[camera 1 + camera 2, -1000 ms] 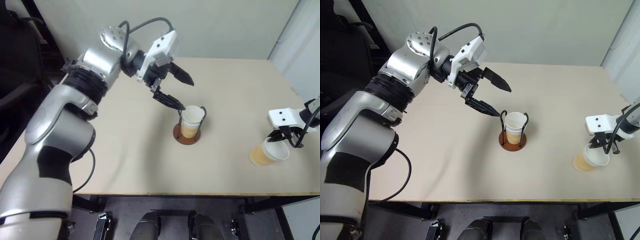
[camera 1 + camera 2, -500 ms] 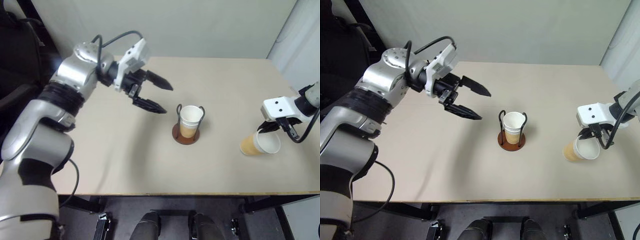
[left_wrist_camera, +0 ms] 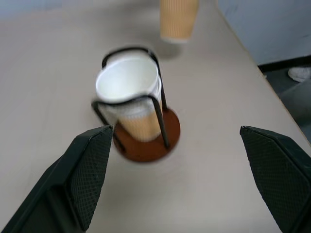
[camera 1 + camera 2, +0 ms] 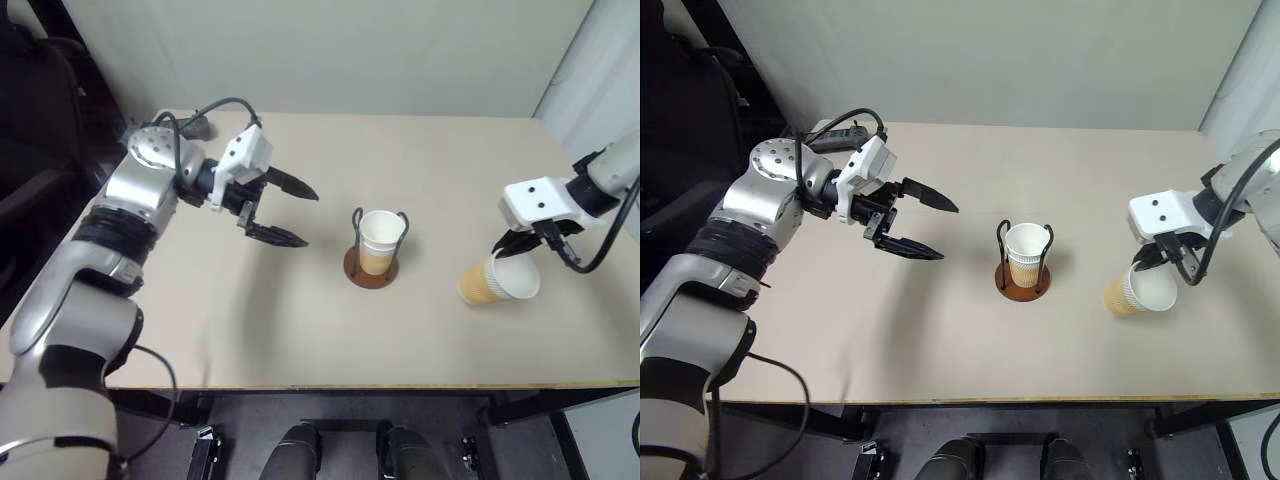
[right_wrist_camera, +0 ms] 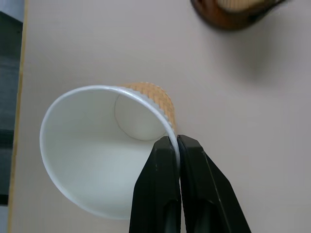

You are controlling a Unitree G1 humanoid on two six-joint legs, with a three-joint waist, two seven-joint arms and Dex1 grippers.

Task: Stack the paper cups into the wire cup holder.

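We see the right gripper pinching a cup by its rim, tilted, seemingly off the table, right of the holder with its cups; the left gripper hangs spread, left of it

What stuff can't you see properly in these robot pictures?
- How many paper cups are nested in the wire cup holder: in the eye views the outer cup hides any inside it.
- In the left wrist view, the carried cup is cut off by the picture's edge.
- In the right wrist view, the holder is cut off by the edge.
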